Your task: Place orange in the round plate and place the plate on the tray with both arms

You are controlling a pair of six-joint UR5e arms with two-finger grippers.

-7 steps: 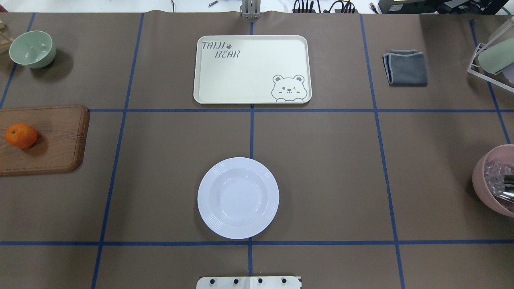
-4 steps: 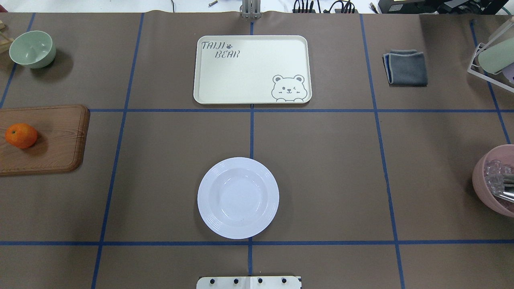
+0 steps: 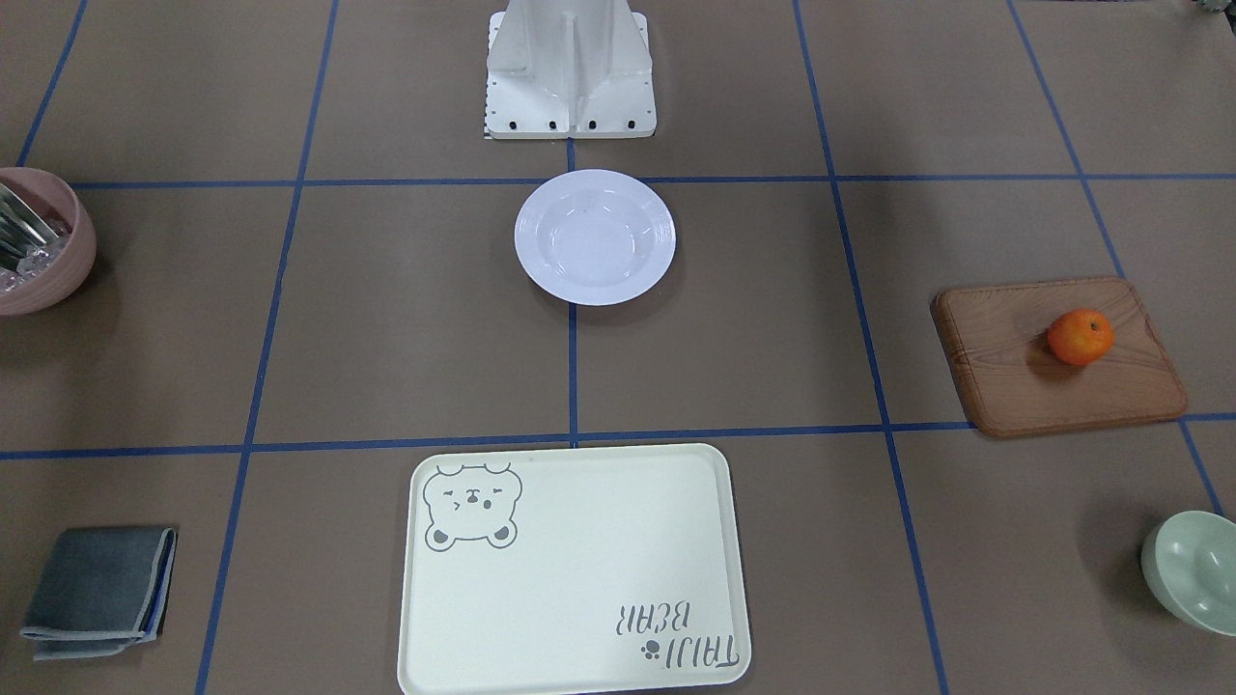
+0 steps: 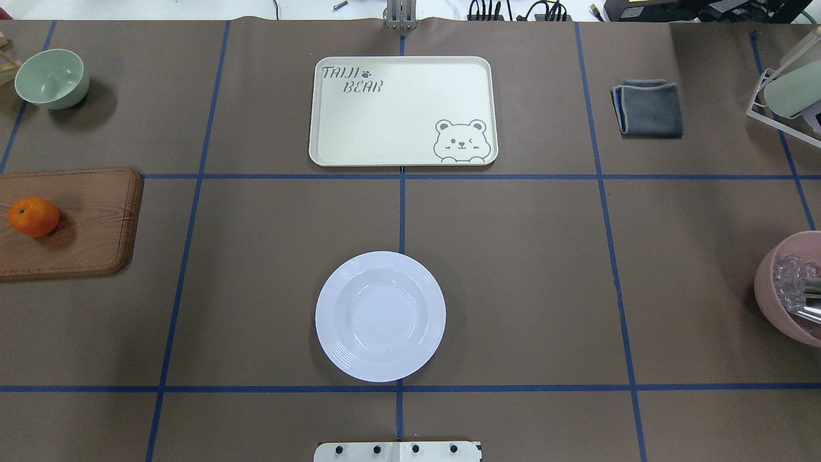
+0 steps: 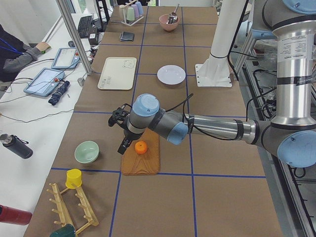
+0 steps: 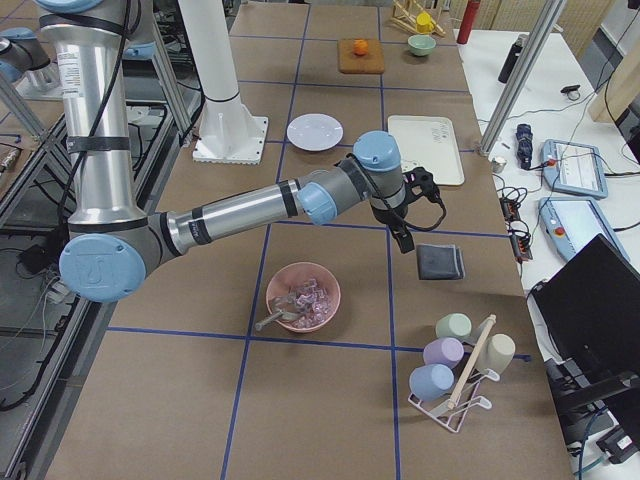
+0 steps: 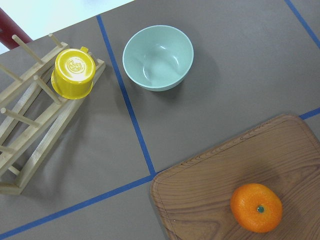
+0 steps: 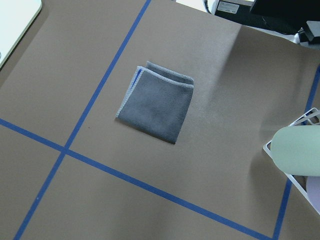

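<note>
**Separately laid: one orange, one plate, one tray**

Only one small round bright-orange mandarin (image 4: 33, 217) is on the brown-covered table (image 4: 513, 256). It sits on the single brown wooden board (image 4: 96, 231) at the left edge. One glossy white round deep plate (image 4: 380, 316) lies empty at the near centre. One large cream rounded-rectangle tray (image 4: 401, 109) with a grey bear face lies bare at the far centre, well apart from the plate.

Two bowls stand at opposite sides: a pale green one (image 4: 51, 78) at the far left and a pink one (image 4: 779, 289) at the right edge, holding clear pieces and a metal utensil. One folded grey cloth (image 4: 649, 108) lies at the far right.

Two grey-silver arms reach outward. The left arm's black two-finger tool (image 5: 123, 145) hangs near the orange, over the board. The right arm's tool (image 6: 402, 240) hangs above the table near the cloth. Both tools are open; neither is seen grasping anything.
</note>
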